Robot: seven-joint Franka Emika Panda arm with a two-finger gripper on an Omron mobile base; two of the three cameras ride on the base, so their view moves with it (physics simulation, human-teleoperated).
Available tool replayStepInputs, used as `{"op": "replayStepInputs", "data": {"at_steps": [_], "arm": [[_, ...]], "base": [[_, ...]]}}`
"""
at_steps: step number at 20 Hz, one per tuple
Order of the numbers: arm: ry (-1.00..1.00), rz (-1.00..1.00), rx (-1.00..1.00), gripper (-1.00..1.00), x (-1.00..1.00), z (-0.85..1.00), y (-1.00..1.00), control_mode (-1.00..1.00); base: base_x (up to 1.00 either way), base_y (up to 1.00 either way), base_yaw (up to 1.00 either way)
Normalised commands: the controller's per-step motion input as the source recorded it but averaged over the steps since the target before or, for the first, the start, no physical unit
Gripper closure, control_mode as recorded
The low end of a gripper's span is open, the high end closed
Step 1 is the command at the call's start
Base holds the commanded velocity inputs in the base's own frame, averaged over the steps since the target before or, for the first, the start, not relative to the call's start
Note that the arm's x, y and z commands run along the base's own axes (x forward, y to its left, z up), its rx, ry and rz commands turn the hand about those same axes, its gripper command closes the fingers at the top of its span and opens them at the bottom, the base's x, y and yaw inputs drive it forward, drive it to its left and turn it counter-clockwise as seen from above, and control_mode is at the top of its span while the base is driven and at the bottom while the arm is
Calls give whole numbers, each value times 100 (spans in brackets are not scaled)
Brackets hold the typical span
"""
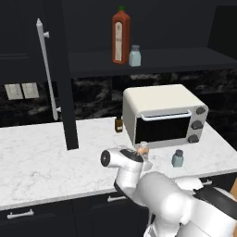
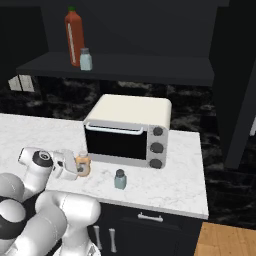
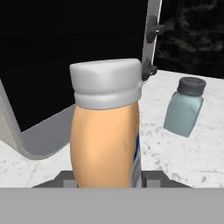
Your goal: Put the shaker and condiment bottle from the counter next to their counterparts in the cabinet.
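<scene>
The orange-peach condiment bottle (image 3: 105,131) with its pale cap stands upright between my fingers, close in front of the toaster oven's door. My gripper (image 3: 105,178) is shut on its lower body, just above the counter (image 1: 46,157). In the right base view the bottle (image 2: 83,164) sits at the tip of my gripper (image 2: 78,168). The pale blue-grey shaker (image 1: 177,159) (image 2: 120,179) (image 3: 183,107) stands free on the marble to the right of it. Up in the cabinet (image 1: 185,58), the tall red bottle (image 1: 121,37) and a second shaker (image 1: 134,56) stand side by side on the shelf.
A cream toaster oven (image 1: 164,115) sits on the counter right behind the held bottle. A tiny dark brown bottle (image 1: 119,124) stands at its left. The black cabinet door (image 1: 67,92) hangs open with its silver bar handle (image 1: 47,69) facing left.
</scene>
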Motion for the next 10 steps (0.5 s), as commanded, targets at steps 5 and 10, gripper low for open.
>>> {"op": "replayStepInputs", "data": {"at_steps": [5, 10], "arm": [[-4, 22, 3, 100, -53, 20, 0, -100], [0, 20, 2, 100, -43, 51, 0, -100]], "base": [[0, 0, 0], [0, 0, 0]]}}
